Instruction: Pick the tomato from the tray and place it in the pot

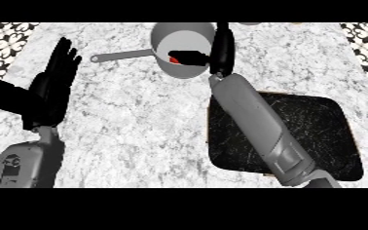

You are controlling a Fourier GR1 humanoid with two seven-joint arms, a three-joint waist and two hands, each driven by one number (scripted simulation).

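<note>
Left hand (pixel 54 83): at nine o'clock in the head view, fingers straight and pointing up. It rests open, holds nothing and stands well apart from the work. Judged parked there to stay out of the other arm's path.

Counter (pixel 144 122): pale marble top between the two arms, bearing the pot and the tray.

Pot (pixel 164 33): grey, at twelve o'clock, upright, mouth open to the view. Its handle (pixel 119 55) runs out towards nine o'clock, away from the incoming arm, so the approach from the tray side is unobstructed.

Tomato (pixel 174 59): only a red sliver shows, inside the pot's rim outline near its lower edge. The black fingers curl round it and hide most of it. Whether it touches the pot's floor cannot be told.

Right hand (pixel 218 51): reaches over the pot's three o'clock rim, fingers closed about the tomato. Judged held over the opening so that the fruit falls inside on release. The release itself is not yet done.

Tray (pixel 316 126): dark and scuffed, at four o'clock, partly crossed by the right forearm. The tomato is no longer on it.
</note>
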